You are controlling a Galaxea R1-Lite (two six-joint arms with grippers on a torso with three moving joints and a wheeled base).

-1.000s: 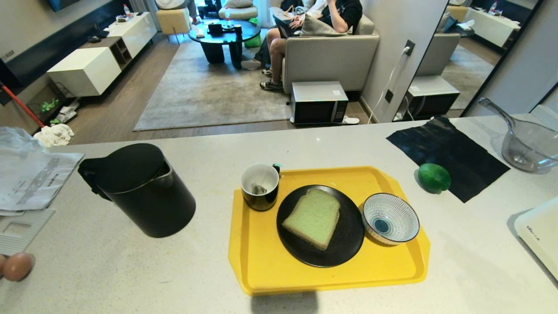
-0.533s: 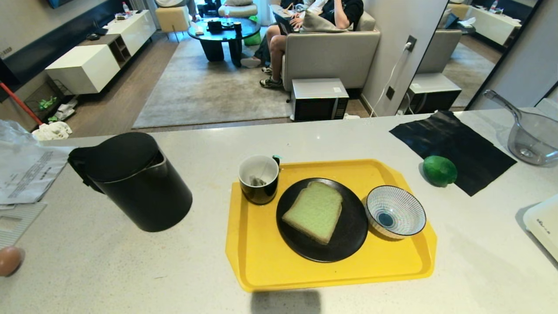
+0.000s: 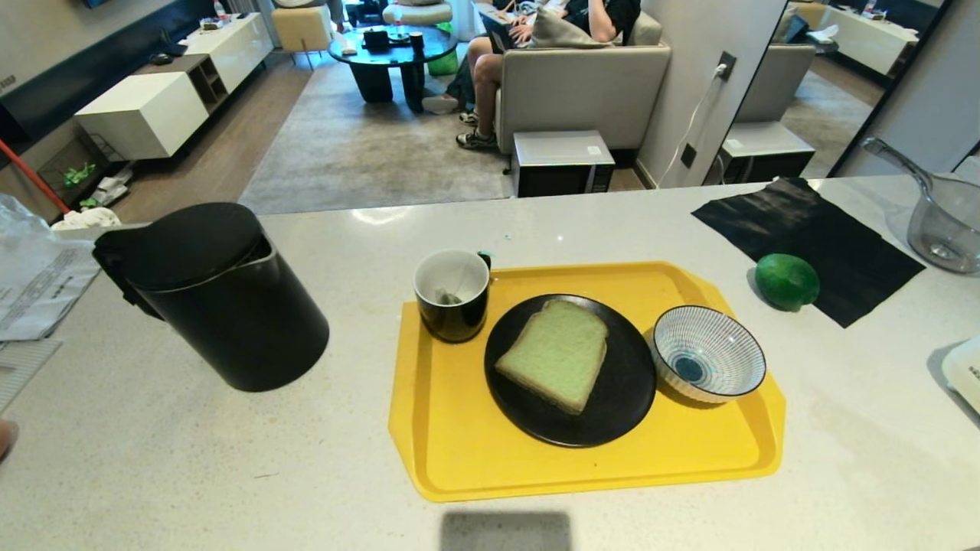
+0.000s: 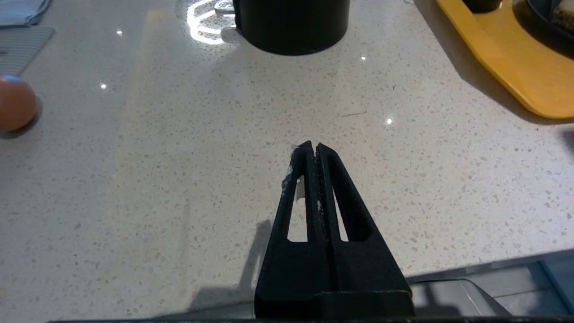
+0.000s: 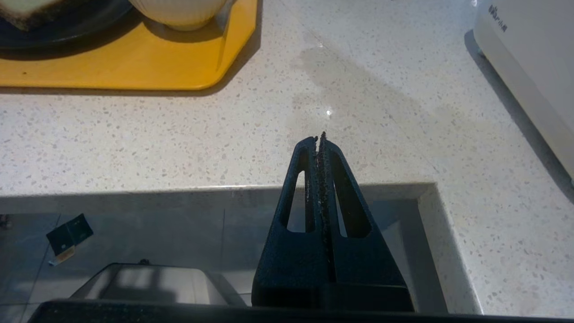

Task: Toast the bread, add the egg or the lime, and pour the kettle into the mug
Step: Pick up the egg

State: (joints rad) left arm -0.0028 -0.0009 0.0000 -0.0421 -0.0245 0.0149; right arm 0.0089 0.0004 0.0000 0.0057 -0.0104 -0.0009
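The pale green bread lies on a black plate on a yellow tray. At the tray's far left corner stands the black mug, a tea bag inside. Left of the tray is the black kettle, lid shut. The lime rests right of the tray, beside a black cloth. The egg is in view. My left gripper is shut and empty over bare counter, short of the kettle. My right gripper hangs shut and empty at the counter's front edge, right of the tray.
A striped white bowl sits on the tray's right side. One plain brown egg lies on the counter far left. A white appliance stands at the right edge, a clear jug far right, papers far left. A person sits beyond.
The whole head view has shifted as the camera moved, so the brown egg slid almost out at the left edge. Nothing on the counter has moved; both grippers stay shut.
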